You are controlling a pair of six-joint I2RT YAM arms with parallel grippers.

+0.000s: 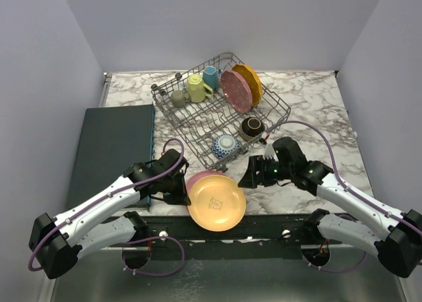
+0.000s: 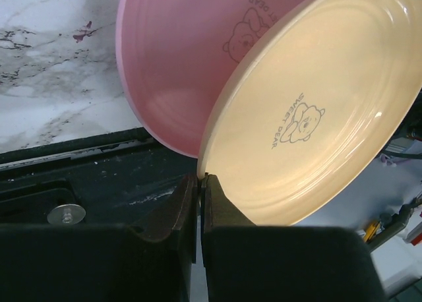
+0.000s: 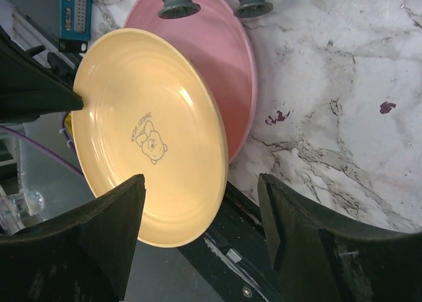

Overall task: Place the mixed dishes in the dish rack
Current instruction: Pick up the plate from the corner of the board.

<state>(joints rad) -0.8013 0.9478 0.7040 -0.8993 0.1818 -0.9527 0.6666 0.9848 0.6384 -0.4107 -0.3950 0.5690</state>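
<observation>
Pinching the peach plate (image 1: 216, 202) by its rim, my left gripper (image 1: 186, 198) is clenching its jaws on it, partly over the pink plate (image 1: 198, 179) lying at the tabletop's (image 1: 310, 111) near edge. I am hovering the right gripper (image 1: 250, 177) just beside, jaws released. The dish rack (image 1: 277, 101) is sitting farther back.

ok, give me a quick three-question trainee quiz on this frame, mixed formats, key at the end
1. True or false: the left end effector is shut on the rim of the round peach plate with a bear print.
2. Pick one. The right end effector is: A) shut and empty; B) open, beside the peach plate; C) shut on a bowl.
3. How many mugs stand in the grey wire dish rack?

Key:
1. True.
2. B.
3. Three: olive mug, yellow mug, blue mug.
</observation>
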